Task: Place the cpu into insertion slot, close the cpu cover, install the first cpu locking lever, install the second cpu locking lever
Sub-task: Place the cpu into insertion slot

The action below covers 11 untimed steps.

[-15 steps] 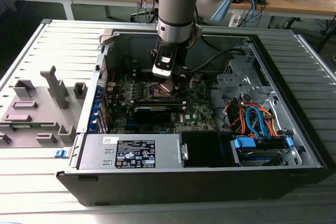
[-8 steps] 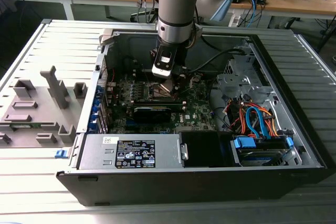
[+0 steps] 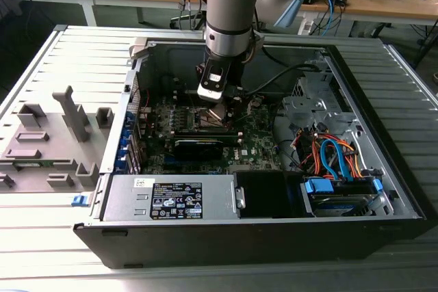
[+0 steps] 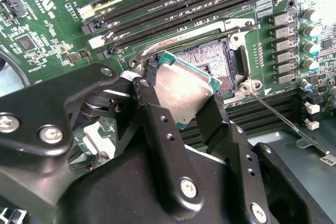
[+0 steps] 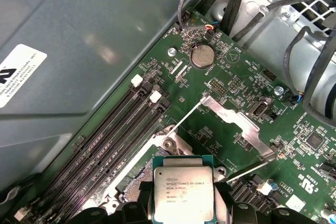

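My gripper is shut on the cpu, a small square chip with a silvery top and a green edge. In the second wrist view the chip hangs tilted just above the insertion slot, whose dark pin field lies bare inside its silver frame. The first wrist view shows the cpu between the black fingers. Beyond it the cpu cover stands swung open, and two thin wire levers are raised. In the exterior view the gripper is low over the green circuit board inside the open case.
Long black memory slots run beside the socket. A coin battery sits further along the board. The case holds a power supply at the front and a drive cage with blue and orange cables. A grey fixture sits at the exterior view's left.
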Each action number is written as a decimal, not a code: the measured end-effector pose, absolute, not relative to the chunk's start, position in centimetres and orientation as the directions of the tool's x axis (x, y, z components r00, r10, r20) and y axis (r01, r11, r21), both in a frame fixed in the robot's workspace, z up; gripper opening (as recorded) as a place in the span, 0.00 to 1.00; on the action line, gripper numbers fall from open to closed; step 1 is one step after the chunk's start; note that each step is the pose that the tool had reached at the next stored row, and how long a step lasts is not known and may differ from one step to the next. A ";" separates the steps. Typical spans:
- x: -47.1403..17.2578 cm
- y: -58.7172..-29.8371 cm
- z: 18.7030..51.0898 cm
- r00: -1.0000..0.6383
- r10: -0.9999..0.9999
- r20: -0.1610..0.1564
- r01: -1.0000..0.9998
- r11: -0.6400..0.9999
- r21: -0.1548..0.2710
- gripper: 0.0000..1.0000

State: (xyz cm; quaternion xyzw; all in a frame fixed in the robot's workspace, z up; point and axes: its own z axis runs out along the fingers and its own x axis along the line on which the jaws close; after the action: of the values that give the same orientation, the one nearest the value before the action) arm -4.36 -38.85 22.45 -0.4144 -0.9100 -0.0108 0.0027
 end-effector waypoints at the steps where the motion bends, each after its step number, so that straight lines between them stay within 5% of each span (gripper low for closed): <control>1: -4.4 -38.8 22.4 -0.655 0.755 0.014 0.755 0.655 0.017 0.55; 11: -4.4 -38.8 22.4 -0.643 0.765 0.014 0.766 0.643 0.017 0.55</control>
State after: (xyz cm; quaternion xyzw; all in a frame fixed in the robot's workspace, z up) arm -4.36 -38.85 22.44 -0.4223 -0.9064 -0.0108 0.0026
